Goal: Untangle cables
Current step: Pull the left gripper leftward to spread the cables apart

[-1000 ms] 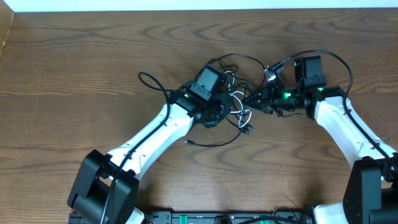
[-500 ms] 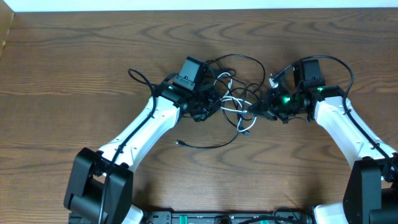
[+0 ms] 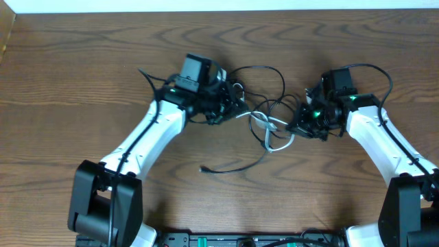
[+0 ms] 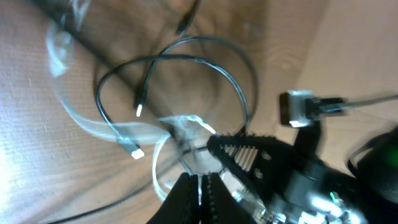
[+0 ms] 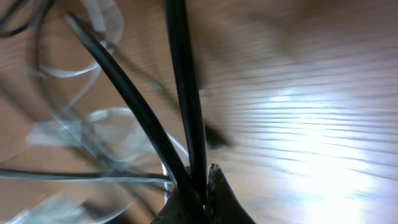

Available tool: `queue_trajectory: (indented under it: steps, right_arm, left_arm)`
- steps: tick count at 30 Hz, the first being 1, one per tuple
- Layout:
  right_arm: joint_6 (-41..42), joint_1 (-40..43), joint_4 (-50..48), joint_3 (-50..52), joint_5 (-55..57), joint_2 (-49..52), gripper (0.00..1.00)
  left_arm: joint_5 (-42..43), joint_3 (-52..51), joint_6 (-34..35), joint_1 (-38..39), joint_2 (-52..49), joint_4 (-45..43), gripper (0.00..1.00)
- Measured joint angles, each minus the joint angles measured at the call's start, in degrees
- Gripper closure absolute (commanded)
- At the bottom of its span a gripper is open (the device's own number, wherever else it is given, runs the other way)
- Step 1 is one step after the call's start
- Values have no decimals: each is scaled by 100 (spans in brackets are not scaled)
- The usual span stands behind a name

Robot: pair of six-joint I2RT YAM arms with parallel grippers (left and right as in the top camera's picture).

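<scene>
Between my two arms, near the middle of the table [image 3: 82, 62], the cables [image 3: 260, 122] lie in one loose knot. My left tool [image 3: 230, 111] reaches into it from the left and my right tool [image 3: 296, 125] from the right, each at its own edge of the tangle.

My left tool is pinched shut on a strand of the cables. From its wrist camera the tips [image 4: 199, 180] meet with a thin line caught between them, but the blur does not let me tell which colour it is. Just beyond them the toothed finger of my right tool [image 4: 239, 149] shows, and a silver plug [image 4: 297, 107] sticks out beside it.

My right tool [image 5: 199, 183] is also closed, gripping two black cables [image 5: 180, 74] that run straight out from its tips, one upright and one slanting to the left.

Seen from above, the white cable [image 3: 266, 139] curls in a small loop just beside my right tool. A large black loop [image 3: 264, 68] arches over the far side of the knot. One black tail [image 3: 236, 167] trails toward me across the bare wood and ends in a small plug end [image 3: 203, 169], well apart from both tools.
</scene>
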State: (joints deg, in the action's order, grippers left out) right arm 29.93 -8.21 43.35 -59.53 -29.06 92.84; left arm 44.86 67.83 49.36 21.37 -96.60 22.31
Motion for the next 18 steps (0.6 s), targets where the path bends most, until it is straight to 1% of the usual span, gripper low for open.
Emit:
queue_trajectory:
  steps: [2,5,7,9,11,12,13,14,17,18]
  right_arm:
    - [-2,70,146,31,511,2,99]
    - [0,96,153,31,861,2,99]
    - [-2,96,157,31,970,2,99]
    - [-2,96,168,33,1054,2,99]
    - [-2,96,164,33,1086,2,99]
    - [-2,96,166,33,1093,2,99]
    - [-2,96,164,33,1097,2,99]
    - [-7,96,155,35,1082,2,99]
    - [-61,96,2,37,911,2,99]
    - [-70,94,-57,37,828,2,99]
  left_arm:
    - [372,9,-555,-308,0,57,92]
    - [575,15,-1384,-654,0,568,92]
    - [391,22,-1980,-758,0,1088,92]
    - [-125,24,-2365,-782,0,1565,92]
    - [-431,24,-2555,-782,0,1700,90]
    - [-507,24,-2632,-780,0,1722,78]
    - [-540,24,-2688,-772,0,1729,70]
    - [-535,24,-2715,-750,0,1731,59]
    - [-535,24,-2730,-544,0,1707,51]
    - [-535,24,-2726,-422,0,1690,51]
